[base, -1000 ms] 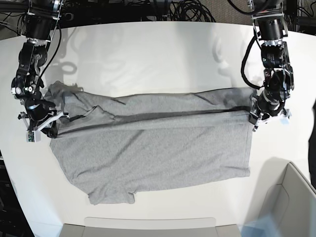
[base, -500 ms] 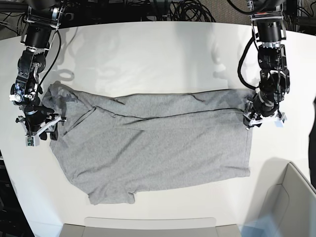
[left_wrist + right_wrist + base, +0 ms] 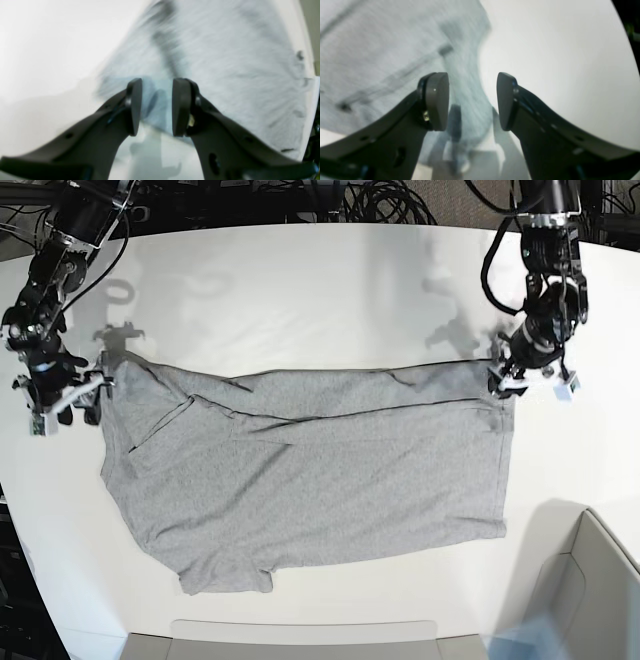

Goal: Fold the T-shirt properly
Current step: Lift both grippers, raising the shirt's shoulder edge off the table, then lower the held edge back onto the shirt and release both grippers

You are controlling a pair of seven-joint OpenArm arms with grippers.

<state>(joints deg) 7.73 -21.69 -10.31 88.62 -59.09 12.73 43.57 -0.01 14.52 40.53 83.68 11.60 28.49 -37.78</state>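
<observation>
On my left wrist feed, the left gripper [image 3: 157,107] has its jaws parted with a clear gap and nothing pinched between them. Below and beyond them lies the T-shirt [image 3: 225,70], heather grey and blurred, with a dark crease running up from near the gap. The white desk [image 3: 50,50] fills the left of this view, and the shirt's edge passes right under the jaws.

On my right wrist feed, the right gripper [image 3: 473,101] also shows its jaws apart, wider than the other pair, with no cloth held. The T-shirt [image 3: 382,50] takes the left half, its border curving down through the gap between the jaws; a seam line crosses the fabric diagonally. Bare desk [image 3: 557,62] lies to the right.

On my base feed, the T-shirt [image 3: 310,470] is spread flat across the middle of the desk [image 3: 300,290], its far portion folded over toward the camera so a long crease runs across its width; a sleeve pokes out at the near edge. No lettering shows. The left gripper [image 3: 528,375] hangs at the shirt's far corner on this view's right side, and the right gripper [image 3: 62,395] sits just off the shirt's opposite far corner. A pale bin [image 3: 590,590] occupies the near right corner.
</observation>
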